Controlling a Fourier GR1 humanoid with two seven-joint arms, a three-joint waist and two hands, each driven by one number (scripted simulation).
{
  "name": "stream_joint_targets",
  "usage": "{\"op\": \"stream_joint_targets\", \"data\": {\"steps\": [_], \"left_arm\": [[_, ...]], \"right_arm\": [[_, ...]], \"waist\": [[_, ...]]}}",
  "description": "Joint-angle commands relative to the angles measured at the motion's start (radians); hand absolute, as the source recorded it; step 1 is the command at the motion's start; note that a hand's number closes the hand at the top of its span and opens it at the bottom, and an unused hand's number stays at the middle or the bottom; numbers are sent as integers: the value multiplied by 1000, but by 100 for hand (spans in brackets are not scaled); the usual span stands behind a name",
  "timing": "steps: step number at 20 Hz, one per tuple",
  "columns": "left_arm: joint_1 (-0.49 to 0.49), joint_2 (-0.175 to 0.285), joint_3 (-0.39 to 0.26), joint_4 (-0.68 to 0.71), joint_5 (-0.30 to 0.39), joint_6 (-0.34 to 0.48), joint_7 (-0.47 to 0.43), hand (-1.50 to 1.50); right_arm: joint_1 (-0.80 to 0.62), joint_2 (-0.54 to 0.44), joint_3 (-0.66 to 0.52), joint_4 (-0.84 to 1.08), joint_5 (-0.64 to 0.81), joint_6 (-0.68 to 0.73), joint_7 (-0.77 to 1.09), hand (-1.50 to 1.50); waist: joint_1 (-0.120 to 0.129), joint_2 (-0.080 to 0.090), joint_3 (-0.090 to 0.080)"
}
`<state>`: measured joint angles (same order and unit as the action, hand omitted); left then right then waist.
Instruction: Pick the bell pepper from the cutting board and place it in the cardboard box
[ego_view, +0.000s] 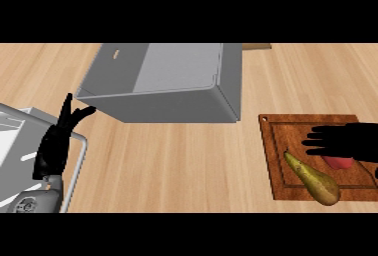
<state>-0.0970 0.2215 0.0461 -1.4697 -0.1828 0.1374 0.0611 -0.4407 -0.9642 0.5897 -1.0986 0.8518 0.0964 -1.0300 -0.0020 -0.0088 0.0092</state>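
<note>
The bench (170, 165) is pale wood with a fine lengthwise grain. At the upper centre of the frame stands the box (170, 107), open-topped, with smooth, flat grey walls and a rounded front right corner. It has a small slot in its left wall.

At the right of the frame lies the cutting board (277, 172), a dark reddish-brown wooden rectangle. A groove runs inside its edge and there is a small hole in its upper left corner.

A yellow-brown pear-shaped fruit (316, 181) with a speckled skin lies slantwise on the board, its thick end over the board's lower edge. At the far left is a pale grey rack (80, 170) with a frame of thin bars.

The right hand (347, 142), matt black, comes in from the right edge and hangs over the board. Its fingers are spread and stretched leftwards, not closed on anything.

The bell pepper (338, 163) sits on the board, just under that palm. Only a small glossy red patch of it shows, and contact cannot be told.

The left hand (55, 142) rests open at the left edge with its fingers up, over the rack.
</note>
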Motion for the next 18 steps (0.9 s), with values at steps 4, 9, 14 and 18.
{"op": "stream_joint_targets", "data": {"steps": [4, 9, 14, 18], "left_arm": [[5, 128, 99, 81, -48, -12, 44, 0], [38, 145, 128, 76, -31, -40, -10, 0], [16, 106, 102, 47, -61, -27, 51, 0], [18, 106, 124, 89, -69, -33, 3, 0]], "right_arm": [[50, -10, 1, -14, 61, -36, 30, -150], [32, 75, 17, 21, 120, -39, 107, -150], [47, 177, -39, 73, 110, -224, 98, 150], [1, 214, -77, 86, 95, -258, 77, 150]], "waist": [[-5, 9, -9], [12, 12, -9], [11, 14, -7], [14, 17, -8]]}}
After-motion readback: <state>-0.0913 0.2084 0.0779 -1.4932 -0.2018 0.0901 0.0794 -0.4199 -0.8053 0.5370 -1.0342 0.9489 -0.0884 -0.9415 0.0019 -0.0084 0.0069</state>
